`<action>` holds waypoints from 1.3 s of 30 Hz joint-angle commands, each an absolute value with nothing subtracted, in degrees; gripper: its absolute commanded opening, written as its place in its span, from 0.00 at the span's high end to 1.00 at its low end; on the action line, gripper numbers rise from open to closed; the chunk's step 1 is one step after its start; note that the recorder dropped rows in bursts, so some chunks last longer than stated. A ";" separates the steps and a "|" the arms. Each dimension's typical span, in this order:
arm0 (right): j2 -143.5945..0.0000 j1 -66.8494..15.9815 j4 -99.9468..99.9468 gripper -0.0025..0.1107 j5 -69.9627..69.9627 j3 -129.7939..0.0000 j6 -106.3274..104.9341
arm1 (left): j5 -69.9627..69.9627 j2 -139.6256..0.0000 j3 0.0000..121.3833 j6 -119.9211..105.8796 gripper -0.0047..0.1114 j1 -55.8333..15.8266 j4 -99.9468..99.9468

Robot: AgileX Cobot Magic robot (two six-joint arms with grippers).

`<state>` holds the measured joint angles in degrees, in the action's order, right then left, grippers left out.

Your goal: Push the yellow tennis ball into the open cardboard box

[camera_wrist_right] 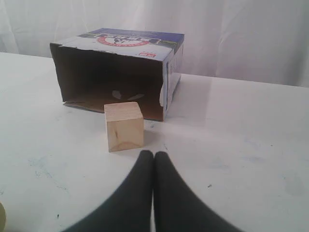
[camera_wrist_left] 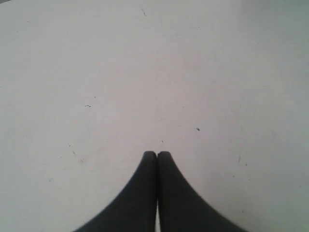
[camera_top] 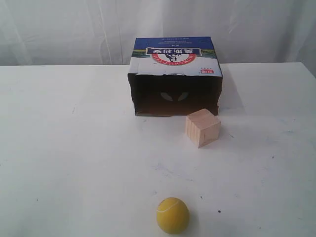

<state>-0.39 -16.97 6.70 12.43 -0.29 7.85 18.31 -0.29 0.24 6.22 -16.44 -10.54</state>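
Exterior view. A white counter (camera_top: pixel 74 163) carries three things. At the back, near the middle, a cardboard box (camera_top: pixel 175 81) lies with its open side toward the camera; the inside is dark, the top edge of the opening is ragged, and the blue-and-white printed top bears a red emblem. A pale wooden cube (camera_top: pixel 202 127) stands just in front of the right part of the opening. A yellow tennis ball (camera_top: pixel 173 215) rests well apart from both, near the lower edge. A white curtain (camera_top: pixel 64 29) hangs behind.
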 commanded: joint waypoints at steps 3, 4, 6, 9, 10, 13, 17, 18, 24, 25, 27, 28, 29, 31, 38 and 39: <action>0.00 -16.54 7.12 0.98 12.40 0.00 8.12 | 18.90 0.00 0.00 6.09 0.96 -16.73 -10.73; 0.00 -16.54 7.12 0.98 12.40 0.00 8.12 | 18.90 0.00 0.00 6.09 0.96 -16.73 -10.73; 0.00 -16.54 7.12 0.98 12.40 0.00 8.12 | 18.90 0.00 0.00 6.09 0.96 -16.73 -10.73; 0.00 -16.54 7.12 0.98 12.40 0.00 8.12 | 18.90 0.00 0.00 6.09 0.96 -16.73 -10.73; 0.00 -16.54 7.12 0.98 12.40 0.00 8.12 | 18.90 0.00 0.00 6.09 0.96 -16.73 -10.73; 0.00 -16.54 7.12 0.98 12.40 0.00 8.12 | 18.90 0.00 0.00 6.09 0.96 -16.73 -10.73; 0.00 -16.54 7.12 0.98 12.40 0.00 8.12 | 18.90 0.00 0.00 6.09 0.96 -16.73 -10.73; 0.00 -16.54 7.12 0.98 12.69 0.00 8.12 | 18.90 0.00 0.00 6.09 0.96 -16.73 -10.73; 0.00 -16.54 7.12 0.98 10.70 0.00 8.12 | 18.90 0.00 0.00 6.09 0.96 -16.73 -10.73; 0.00 -16.54 7.12 0.98 8.66 0.00 8.12 | 18.90 0.00 0.00 6.09 0.96 -16.73 -10.73; 0.00 -16.54 7.12 0.98 5.99 -1.18 8.79 | 18.90 0.00 0.00 6.09 0.96 -16.73 -10.73; 0.00 -16.65 7.12 0.98 6.14 -2.68 10.27 | 18.90 0.00 0.00 6.09 0.96 -16.73 -10.73; 0.00 -16.64 7.12 0.98 6.90 -4.05 11.83 | 18.90 0.00 0.00 6.09 0.96 -16.73 -10.73; 0.00 -16.64 7.12 0.98 10.62 -8.01 14.72 | 18.90 0.00 0.00 6.09 0.96 -16.73 -10.73; -7.31 -16.64 7.12 0.98 27.50 -24.38 13.03 | 18.90 0.00 0.00 6.09 0.96 -16.73 -10.73; -8.64 -16.64 6.98 0.98 28.87 -26.07 12.44 | 18.90 0.00 0.00 6.09 0.96 -16.73 -10.73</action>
